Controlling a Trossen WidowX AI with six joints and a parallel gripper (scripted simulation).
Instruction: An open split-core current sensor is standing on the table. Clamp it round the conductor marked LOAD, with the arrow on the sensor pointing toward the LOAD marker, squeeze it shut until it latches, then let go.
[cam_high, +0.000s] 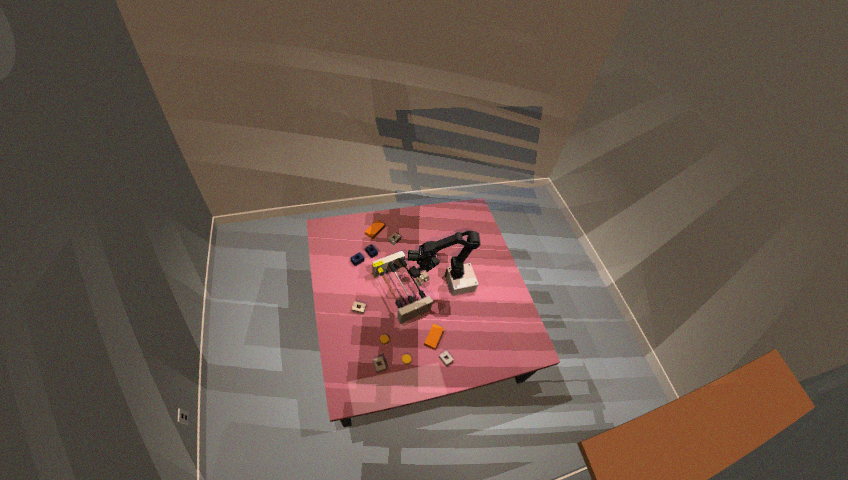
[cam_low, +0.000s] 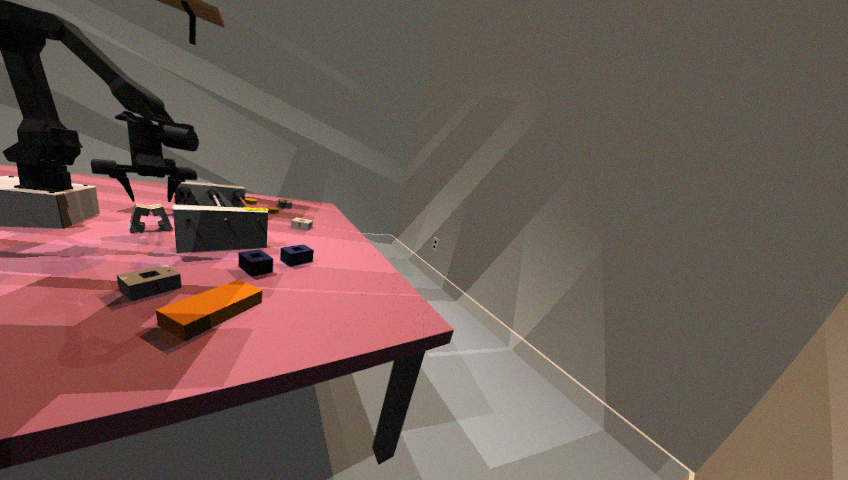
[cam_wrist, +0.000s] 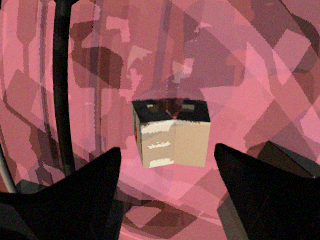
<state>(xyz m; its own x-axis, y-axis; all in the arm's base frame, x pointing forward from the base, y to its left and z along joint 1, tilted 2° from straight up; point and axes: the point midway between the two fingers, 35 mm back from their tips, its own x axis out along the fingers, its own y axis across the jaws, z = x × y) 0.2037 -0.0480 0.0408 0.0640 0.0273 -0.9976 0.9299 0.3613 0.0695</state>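
Jaws (cam_high: 418, 272) (cam_low: 148, 200): stood wide, holding nothing, above the sensor
Open split-core sensor (cam_high: 421, 277) (cam_low: 138, 224) (cam_wrist: 175, 142): stood near the conductor frame (cam_high: 415, 310) (cam_low: 221, 230), well inside the desk (cam_high: 493, 321) (cam_low: 333, 309) (cam_wrist: 270, 110) edges

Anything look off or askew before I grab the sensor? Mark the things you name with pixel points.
Nothing looks damaged or spilled. The sensor (cam_high: 421, 277) (cam_low: 140, 221) (cam_wrist: 191, 143) stands upright and open, below the open pincer (cam_high: 418, 263) (cam_low: 151, 200) (cam_wrist: 168, 151), beside the frame (cam_high: 414, 309) (cam_low: 220, 229).
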